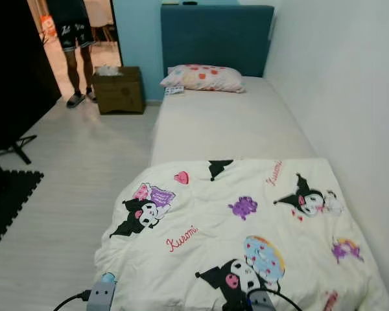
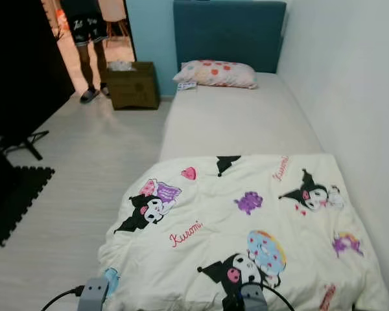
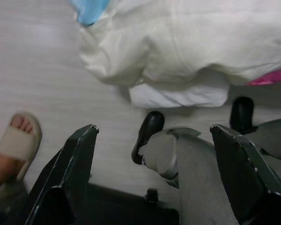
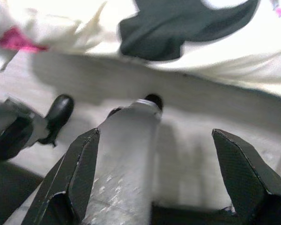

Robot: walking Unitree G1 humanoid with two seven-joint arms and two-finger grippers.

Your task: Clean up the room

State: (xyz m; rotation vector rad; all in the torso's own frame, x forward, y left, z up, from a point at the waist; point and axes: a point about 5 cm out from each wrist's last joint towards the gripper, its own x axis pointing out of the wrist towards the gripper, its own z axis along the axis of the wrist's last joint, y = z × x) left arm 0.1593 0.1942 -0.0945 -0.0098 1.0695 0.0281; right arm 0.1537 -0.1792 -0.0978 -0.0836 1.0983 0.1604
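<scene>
Bedroom, narrow bed against right wall: cartoon-print blanket covers only the near half, likely awaiting spreading toward far pillow; left gripper and right gripper, fingers apart and holding nothing, hang over its near edge.

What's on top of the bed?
A cream cartoon blanket covers the near half of the bed. A spotted pillow lies at the far end by the blue headboard. Anything under the blanket is hidden.
</scene>
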